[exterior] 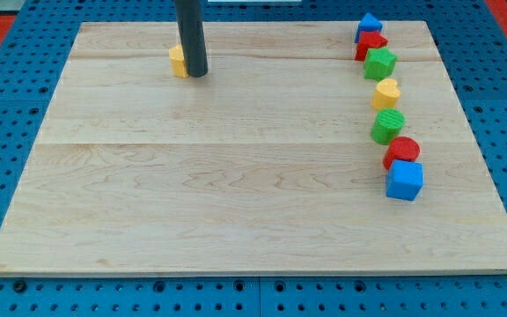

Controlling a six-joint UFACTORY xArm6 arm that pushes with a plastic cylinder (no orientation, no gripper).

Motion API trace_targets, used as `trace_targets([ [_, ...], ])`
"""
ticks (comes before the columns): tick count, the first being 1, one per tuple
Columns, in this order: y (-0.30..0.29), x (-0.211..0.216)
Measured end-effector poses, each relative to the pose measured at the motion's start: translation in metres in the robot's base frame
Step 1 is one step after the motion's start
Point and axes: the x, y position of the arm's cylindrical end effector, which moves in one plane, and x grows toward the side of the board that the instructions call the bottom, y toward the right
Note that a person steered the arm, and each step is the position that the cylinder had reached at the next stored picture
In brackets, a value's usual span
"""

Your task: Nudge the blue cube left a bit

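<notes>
Camera view, the only one. Wooden worktop (236, 194) on a blue pegboard base (7, 35). Dark rod coming down from the view's top, my tip (197, 74) resting near the worktop's upper left, touching or just beside a yellow block (178, 62) whose shape is partly hidden behind the rod. No jaws on this end effector, only a plain rod, so nothing to report as apart, together or clamped.

Down the view's right, a loose curved column of blocks: blue block (369, 25) at the top, red block (371, 45) touching below it, green star-like block (379, 63), yellow block with a rounded outline (386, 92), green round block (387, 127), red round block (401, 152), and last the blue cube (404, 180), touching the red round block at its upper edge and lying lowest in the column, near the worktop's right edge.

Step in hand, by judgement: approach not yet begun, tip well apart from the blue cube, across most of the worktop. Next move likely calls for travelling toward the view's lower right, passing clear of the column, reaching the cube's right face, then a short push toward the view's left. Contact best centred on that face, to avoid spinning the cube or dragging the red round block along.
</notes>
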Motion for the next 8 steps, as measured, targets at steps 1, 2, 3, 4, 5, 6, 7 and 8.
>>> trace_targets([
  [1,-0.014,-0.019],
  [2,-0.065,-0.035],
  [3,-0.019,-0.038],
  [4,0.056,-0.023],
  [5,0.098,0.004],
  [6,0.098,0.054],
  [7,0.091,0.111],
  [8,0.077,0.175],
])
